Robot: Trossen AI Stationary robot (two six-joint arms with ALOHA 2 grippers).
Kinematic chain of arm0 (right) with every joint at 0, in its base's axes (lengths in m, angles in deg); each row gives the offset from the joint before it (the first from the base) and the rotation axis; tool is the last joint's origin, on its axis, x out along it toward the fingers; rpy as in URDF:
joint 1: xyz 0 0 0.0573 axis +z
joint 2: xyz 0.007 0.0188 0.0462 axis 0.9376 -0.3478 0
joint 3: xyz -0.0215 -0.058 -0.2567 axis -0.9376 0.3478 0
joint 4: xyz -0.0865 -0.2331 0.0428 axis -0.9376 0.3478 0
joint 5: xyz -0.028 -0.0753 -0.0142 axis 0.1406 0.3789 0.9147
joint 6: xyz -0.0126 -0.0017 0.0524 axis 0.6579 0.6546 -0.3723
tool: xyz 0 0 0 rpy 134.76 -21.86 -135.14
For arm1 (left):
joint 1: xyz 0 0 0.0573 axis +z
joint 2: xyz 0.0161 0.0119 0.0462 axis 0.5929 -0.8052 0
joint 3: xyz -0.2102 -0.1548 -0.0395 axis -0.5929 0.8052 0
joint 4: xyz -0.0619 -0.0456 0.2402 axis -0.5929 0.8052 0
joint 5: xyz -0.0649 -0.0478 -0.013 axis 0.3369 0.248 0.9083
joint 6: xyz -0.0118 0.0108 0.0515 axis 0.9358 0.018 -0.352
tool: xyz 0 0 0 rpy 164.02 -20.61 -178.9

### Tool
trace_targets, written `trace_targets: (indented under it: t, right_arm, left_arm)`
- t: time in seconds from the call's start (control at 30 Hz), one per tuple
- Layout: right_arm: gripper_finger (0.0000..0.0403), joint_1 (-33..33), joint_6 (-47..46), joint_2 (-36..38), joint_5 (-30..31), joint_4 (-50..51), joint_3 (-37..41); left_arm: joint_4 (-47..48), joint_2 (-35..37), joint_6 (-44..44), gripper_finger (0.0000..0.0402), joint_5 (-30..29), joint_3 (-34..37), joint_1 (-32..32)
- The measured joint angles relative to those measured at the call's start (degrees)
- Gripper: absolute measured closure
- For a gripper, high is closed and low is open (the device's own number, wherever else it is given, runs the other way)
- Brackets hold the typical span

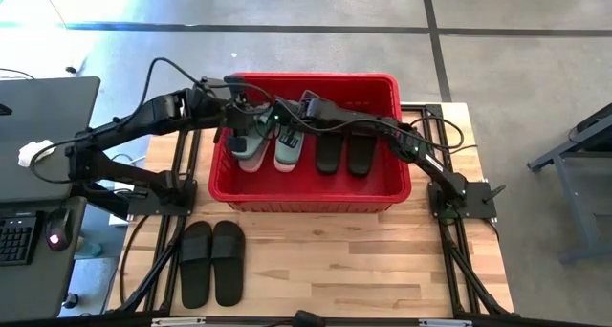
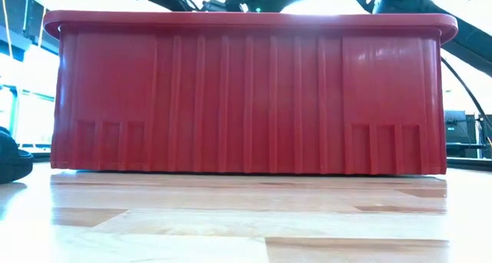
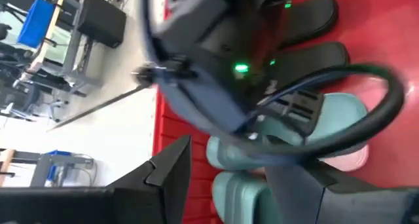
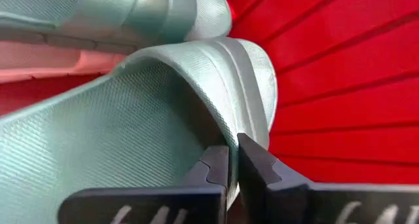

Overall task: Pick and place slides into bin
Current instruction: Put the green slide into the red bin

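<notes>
The red bin (image 1: 306, 199) stands mid-table and fills the low view (image 2: 246, 94). In it lie two sage-green slides (image 1: 251, 151) (image 1: 288, 151) with pale pink soles and a black pair (image 1: 344, 151). Another black pair (image 1: 212, 262) rests sole-down on the table, near left. My right gripper (image 4: 232, 162) reaches across the bin and is shut on the right green slide (image 4: 118, 132). My left gripper (image 1: 235, 136) hangs open over the bin's left part, above the other green slide (image 3: 242, 191). I cannot tell whether it touches that slide. My right gripper pinches the edge of the green slide's strap (image 4: 226, 129). One finger is under the strap and one outside it. The fingers slant down from the table's right side. The slide sits tilted; whether it is lifted clear does not show.
The right arm's forearm and cable (image 3: 216, 86) cross close in front of my left gripper. The bin's thick rim (image 2: 246, 21) and tall walls ring the slides. Bare wooden table (image 1: 363, 270) lies near right. A desk with a keyboard (image 1: 14, 236) stands at the left.
</notes>
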Motion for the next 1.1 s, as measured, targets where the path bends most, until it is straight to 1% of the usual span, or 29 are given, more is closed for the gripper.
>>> trace_targets:
  t: [0.17,0.3,0.33,0.5,0.77,1.1]
  right_arm:
    - [0.0403,-1.1,-0.1,0.0,-0.8,-1.3,0.0]
    - [0.0403,-2.0,-0.1,0.0,-4.8,-1.0,0.0]
    - [0.0403,-2.0,-0.3,0.0,-4.9,-1.0,0.0]
    - [0.0403,-2.2,-0.1,0.0,-4.3,-2.5,0.0]
    - [0.0403,-2.6,-1.6,0.0,-2.3,-1.6,0.0]
    - [0.0403,-2.8,-2.0,0.0,-8.5,-2.3,0.0]
  left_arm:
    - [-1.6,-0.1,0.9,0.0229,0.3,1.7,0.0]
    - [-1.8,0.0,0.8,0.0229,0.3,1.7,0.0]
    - [-1.8,0.0,0.9,0.0229,0.3,1.7,0.0]
    - [-2.1,0.0,1.2,0.0229,0.2,1.7,0.0]
    - [-4.3,0.0,1.9,0.0229,0.0,1.8,0.0]
    - [-4.8,-0.1,2.9,0.0229,0.0,1.8,0.0]
